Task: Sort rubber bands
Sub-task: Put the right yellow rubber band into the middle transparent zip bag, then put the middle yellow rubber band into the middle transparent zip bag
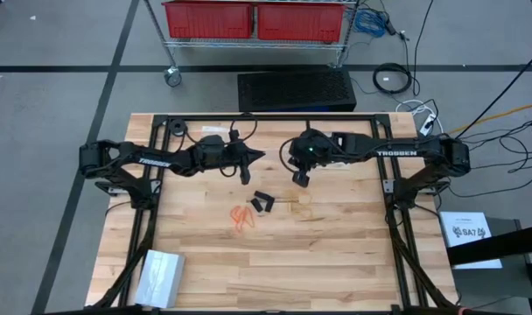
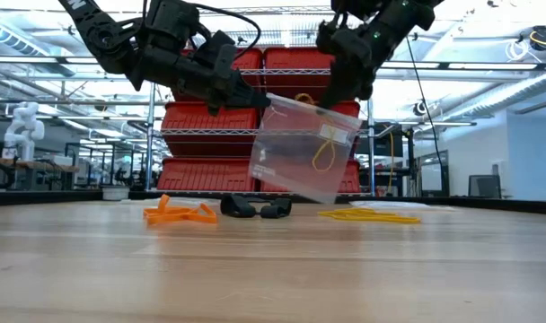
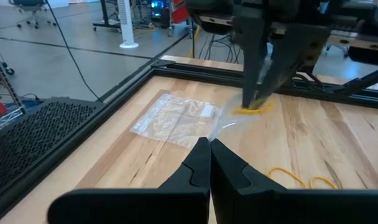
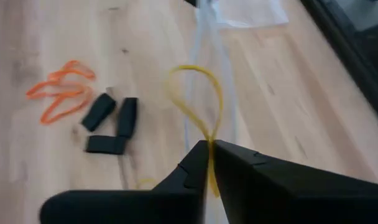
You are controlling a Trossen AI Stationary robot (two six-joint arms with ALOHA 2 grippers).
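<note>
Looks early: the left gripper (image 2: 259,99) pinches a corner of the clear bag (image 2: 300,148) above the table, and the right gripper (image 4: 209,149) is nipped on 1 yellow band (image 4: 198,102) at the bag's mouth. Orange bands (image 1: 241,215), black bands (image 1: 262,202) and more yellow ones (image 2: 370,215) lie on the table below the bag, unbagged.

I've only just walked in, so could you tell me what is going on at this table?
The robot is sorting rubber bands by colour. The left gripper, shut, holds a clear plastic bag up above the table. The right gripper pinches a yellow rubber band at the bag's mouth. On the wooden table lie an orange cluster, some black bands and more yellow bands. Another clear bag lies toward the table's far edge.
</note>
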